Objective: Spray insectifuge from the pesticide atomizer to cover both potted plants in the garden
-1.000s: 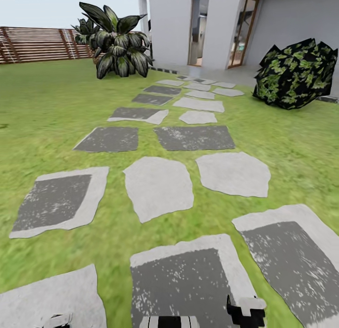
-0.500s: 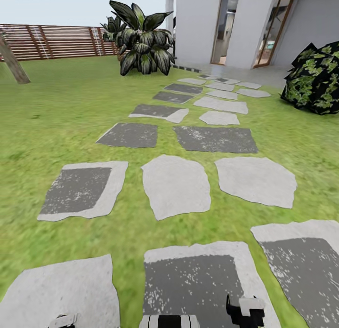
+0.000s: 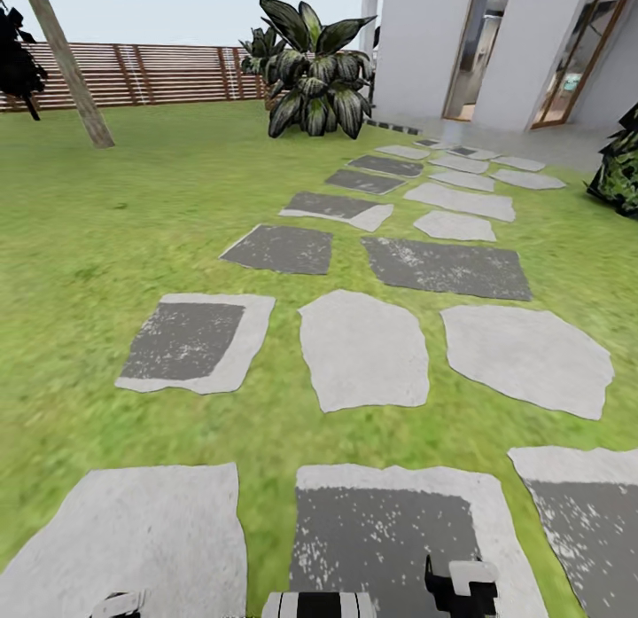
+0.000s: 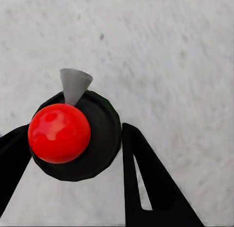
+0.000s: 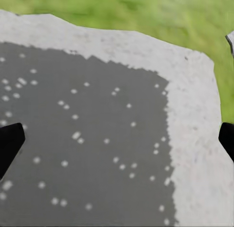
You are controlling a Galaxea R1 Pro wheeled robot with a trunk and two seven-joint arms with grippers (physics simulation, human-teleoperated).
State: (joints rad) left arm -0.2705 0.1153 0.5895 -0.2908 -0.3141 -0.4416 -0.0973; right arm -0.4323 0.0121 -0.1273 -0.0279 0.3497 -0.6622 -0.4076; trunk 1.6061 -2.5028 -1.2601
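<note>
My left gripper (image 4: pixel 73 149) is shut on a dark round body (image 4: pixel 105 139) with a glossy red ball and a grey cone nozzle, apparently the pesticide atomizer seen end-on. Its two black fingers (image 4: pixel 146 183) press the body's sides over a pale stone slab. The left gripper's tip peeks in at the lower edge of the head view (image 3: pixel 120 603). My right gripper (image 5: pixel 117 139) is open and empty above a dark speckled paving slab (image 5: pixel 87 129), and it also appears in the head view (image 3: pixel 461 584). The lawn (image 3: pixel 133 210) spreads ahead. The two small potted plants are out of view.
A path of grey and dark stepping stones (image 3: pixel 363 348) runs ahead to the white house (image 3: pixel 425 50). A large dark-leaved plant (image 3: pixel 315 77) stands by the house, a leaning trunk (image 3: pixel 66 64) and slat fence (image 3: pixel 177 73) at far left, a dark bush (image 3: pixel 620 170) at right.
The whole head view has swung left: the camera turned. The leaning trunk has come into the picture, and the right bush has slid toward the edge. Both grippers look the same.
</note>
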